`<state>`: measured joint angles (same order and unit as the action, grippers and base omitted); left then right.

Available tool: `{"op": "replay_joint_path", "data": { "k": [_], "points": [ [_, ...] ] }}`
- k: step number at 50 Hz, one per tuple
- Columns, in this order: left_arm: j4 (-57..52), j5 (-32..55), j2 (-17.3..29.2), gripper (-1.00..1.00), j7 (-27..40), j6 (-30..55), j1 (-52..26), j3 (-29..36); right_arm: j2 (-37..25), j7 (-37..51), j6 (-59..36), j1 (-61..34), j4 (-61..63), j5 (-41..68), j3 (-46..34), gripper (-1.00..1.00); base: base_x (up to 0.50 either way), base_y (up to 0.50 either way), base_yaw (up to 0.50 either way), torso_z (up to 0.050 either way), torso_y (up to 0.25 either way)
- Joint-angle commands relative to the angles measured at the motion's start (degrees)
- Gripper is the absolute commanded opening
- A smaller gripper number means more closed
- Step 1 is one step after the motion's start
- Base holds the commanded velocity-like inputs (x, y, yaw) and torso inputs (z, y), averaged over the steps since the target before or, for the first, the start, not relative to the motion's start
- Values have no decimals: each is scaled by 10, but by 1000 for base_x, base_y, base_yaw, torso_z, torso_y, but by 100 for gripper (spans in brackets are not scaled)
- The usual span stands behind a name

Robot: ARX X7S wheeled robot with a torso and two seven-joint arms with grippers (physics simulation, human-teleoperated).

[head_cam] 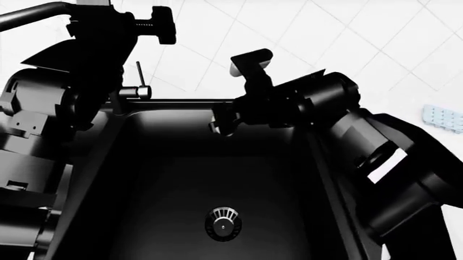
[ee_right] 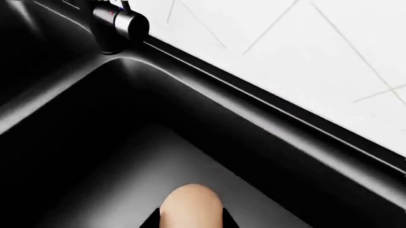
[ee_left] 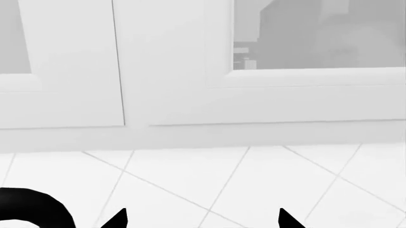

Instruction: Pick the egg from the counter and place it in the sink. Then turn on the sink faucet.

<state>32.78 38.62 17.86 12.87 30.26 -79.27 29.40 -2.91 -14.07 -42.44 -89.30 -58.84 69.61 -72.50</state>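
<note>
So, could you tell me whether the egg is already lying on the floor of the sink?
No, the egg is between the right gripper's fingertips, above the sink basin.

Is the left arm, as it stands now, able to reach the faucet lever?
Probably yes. The left gripper is open and empty, facing the tiled wall, and the left arm sits close beside the faucet lever. Nothing visible lies between them.

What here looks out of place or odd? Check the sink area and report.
Nothing stands out. The egg sits between the right gripper's fingertips above the sink basin, unbroken. The drain strainer sits in place on the basin floor, the faucet stands upright at the rim, and no spill shows.
</note>
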Motion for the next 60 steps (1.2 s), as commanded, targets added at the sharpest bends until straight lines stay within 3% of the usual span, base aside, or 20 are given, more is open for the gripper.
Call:
{"op": "replay_joint_path", "data": {
  "k": [1,13,30,48,49,60],
  "points": [
    [2,1,-1,100,-1,-2,2,0,-45,-18,-35,17,126,18,-19,-100,0,0,0,0,0],
    [7,1,-3,100,-3,-7,3,1,4,-38,7,53,24,-13,-38,-100,0,0,0,0,0],
    [9,3,-2,100,-4,-9,5,0,25,-61,13,62,0,-40,-70,-100,0,0,0,0,0],
    [5,6,-2,100,-2,-8,6,0,4,-26,6,60,52,-35,-67,-100,0,0,0,0,0],
    [6,6,-3,100,-2,-8,7,0,-2,-23,0,59,65,-31,-65,100,0,0,0,0,0],
    [8,6,-4,100,-2,-11,8,1,7,-26,12,61,44,-41,-71,100,0,0,0,0,0]
  ]
}}
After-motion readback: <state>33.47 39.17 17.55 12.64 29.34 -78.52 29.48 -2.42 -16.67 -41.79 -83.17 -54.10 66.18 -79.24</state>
